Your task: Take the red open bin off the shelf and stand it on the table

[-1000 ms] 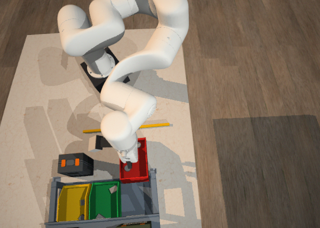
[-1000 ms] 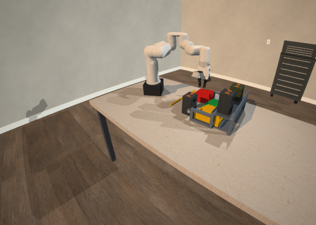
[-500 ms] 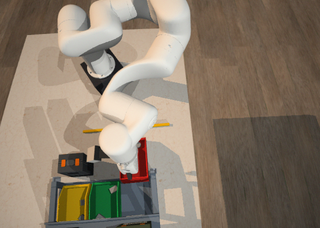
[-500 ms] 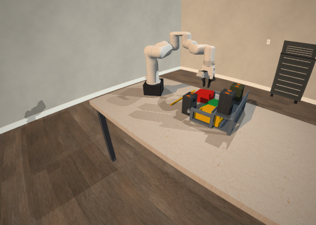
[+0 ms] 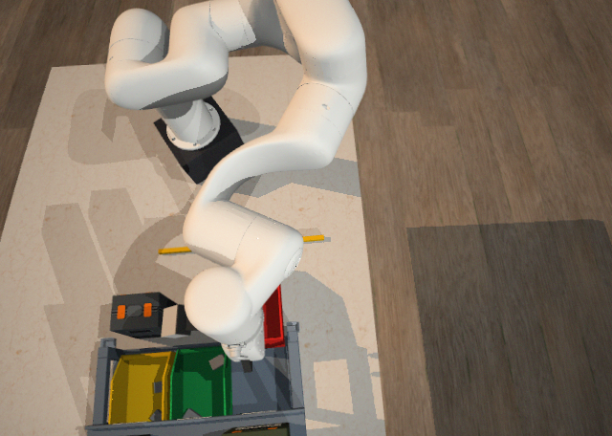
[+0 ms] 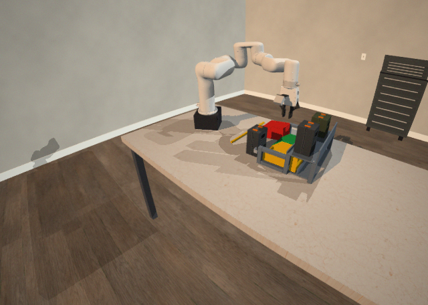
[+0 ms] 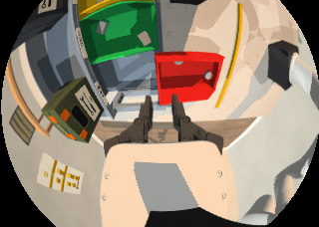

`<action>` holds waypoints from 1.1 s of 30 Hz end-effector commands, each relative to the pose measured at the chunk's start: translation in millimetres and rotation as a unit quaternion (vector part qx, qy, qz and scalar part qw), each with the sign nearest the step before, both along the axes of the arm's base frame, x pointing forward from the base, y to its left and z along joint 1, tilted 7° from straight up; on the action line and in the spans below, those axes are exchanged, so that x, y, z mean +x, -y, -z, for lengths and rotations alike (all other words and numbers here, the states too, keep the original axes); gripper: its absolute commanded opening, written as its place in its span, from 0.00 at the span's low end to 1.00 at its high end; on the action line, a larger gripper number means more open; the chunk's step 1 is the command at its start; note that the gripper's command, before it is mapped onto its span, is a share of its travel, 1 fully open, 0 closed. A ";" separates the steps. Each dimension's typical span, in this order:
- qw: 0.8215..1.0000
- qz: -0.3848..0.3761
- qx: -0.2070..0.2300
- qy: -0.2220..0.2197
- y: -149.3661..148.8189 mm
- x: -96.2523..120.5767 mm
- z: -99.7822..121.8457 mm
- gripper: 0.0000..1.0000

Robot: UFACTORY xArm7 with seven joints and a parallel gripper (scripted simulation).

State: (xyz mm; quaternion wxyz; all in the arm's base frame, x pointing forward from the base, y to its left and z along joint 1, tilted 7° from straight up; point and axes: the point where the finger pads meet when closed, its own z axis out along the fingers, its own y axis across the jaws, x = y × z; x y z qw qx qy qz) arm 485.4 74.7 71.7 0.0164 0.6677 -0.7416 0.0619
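Note:
The red bin (image 5: pixel 274 320) (image 6: pixel 276 130) (image 7: pixel 186 83) is off the shelf. It stands upright, apparently flat, on the table top in front of the empty right bay; its near end is close to the shelf front, and I cannot tell whether they touch. Two round grey parts lie in it in the wrist view. My gripper (image 5: pixel 247 365) (image 6: pixel 287 116) (image 7: pixel 161 102) is partly open and empty, above the shelf's front at the empty bay. The green bin (image 5: pixel 200 384) (image 6: pixel 289 139) (image 7: pixel 125 30) and yellow bin (image 5: pixel 136 381) (image 6: pixel 274 158) stand side by side on the shelf (image 5: pixel 195 425) (image 6: pixel 312 172), looking level.
A black case (image 5: pixel 134 317) (image 6: pixel 255 144) stands on the table in front of the yellow bin. Another black case (image 6: pixel 305 141) and an olive case (image 6: pixel 320 124) (image 7: pixel 75 110) stand on the upper level of the shelf. A yellow strip (image 5: pixel 314 238) (image 6: pixel 238 137) (image 7: pixel 236 48) lies beyond the red bin.

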 end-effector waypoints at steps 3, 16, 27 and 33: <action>1.000 0.000 0.001 -0.003 -1.0 13.3 -3.7 0.33; 1.000 0.000 0.001 -0.003 -0.4 22.5 -6.9 0.33; 1.000 0.000 0.001 -0.003 -0.7 17.6 -5.2 0.33; 1.000 0.000 0.001 -0.003 -0.8 14.6 -4.2 0.33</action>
